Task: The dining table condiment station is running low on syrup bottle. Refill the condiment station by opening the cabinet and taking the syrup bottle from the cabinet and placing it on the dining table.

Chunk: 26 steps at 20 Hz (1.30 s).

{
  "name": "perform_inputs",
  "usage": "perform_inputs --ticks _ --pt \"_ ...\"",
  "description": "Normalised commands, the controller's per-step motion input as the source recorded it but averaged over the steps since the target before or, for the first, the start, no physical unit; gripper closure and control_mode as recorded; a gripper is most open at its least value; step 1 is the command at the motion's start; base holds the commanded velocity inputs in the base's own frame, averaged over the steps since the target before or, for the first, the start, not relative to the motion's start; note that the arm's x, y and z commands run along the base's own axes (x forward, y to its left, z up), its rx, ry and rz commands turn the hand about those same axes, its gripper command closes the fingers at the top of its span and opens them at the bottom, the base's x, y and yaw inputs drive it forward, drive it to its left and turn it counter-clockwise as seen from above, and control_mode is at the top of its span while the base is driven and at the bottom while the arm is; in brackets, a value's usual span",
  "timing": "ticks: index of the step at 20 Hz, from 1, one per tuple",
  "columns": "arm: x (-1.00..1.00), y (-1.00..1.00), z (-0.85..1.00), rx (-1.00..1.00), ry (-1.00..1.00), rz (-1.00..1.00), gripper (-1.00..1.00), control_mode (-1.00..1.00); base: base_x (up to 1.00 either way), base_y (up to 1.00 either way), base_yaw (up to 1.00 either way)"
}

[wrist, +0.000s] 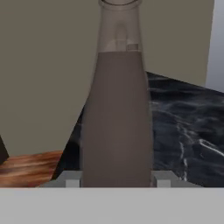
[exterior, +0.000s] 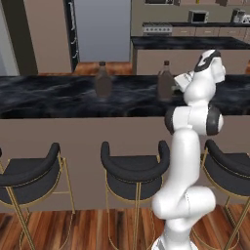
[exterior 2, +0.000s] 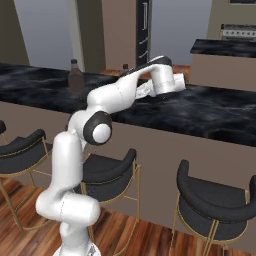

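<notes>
Gripping the syrup bottle (wrist: pixel 117 118), pincer (wrist: pixel 117 181) over dining table (exterior: pixel 58 95), far edge near, open marble alongside.

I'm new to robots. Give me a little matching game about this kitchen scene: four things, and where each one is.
Things:
1. syrup bottle
2. second bottle
3. stools
4. microwave

Places:
a. on the far back counter
b. between the fingers of the gripper
c. on the wood floor, in front of the dining table
d. standing alone on the dining table

Pairs: 1-b, 2-d, 3-c, 4-a
</notes>
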Motion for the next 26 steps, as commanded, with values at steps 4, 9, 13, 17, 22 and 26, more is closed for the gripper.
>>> perform_inputs --ticks 4,9,13,17,22,26 --pt "0.49 0.79 -0.01 0.00 0.00 -0.01 1.00 -1.00 0.00 0.00 0.00" --pt "0.16 0.27 -0.13 0.00 0.00 -0.01 1.00 -1.00 0.00 0.00 0.00" --pt "0.00 0.00 -0.33 0.00 -0.02 0.00 1.00 -1.00 0.00 0.00 0.00" --pt "0.00 0.00 -0.35 0.00 -0.05 0.00 1.00 -1.00 0.00 0.00 0.00" --pt "-0.07 0.05 -0.39 0.00 -0.19 0.00 1.00 -1.00 0.00 0.00 0.00" --pt "-0.26 0.21 -0.32 0.00 -0.34 0.00 1.00 -1.00 0.00 0.00 0.00"
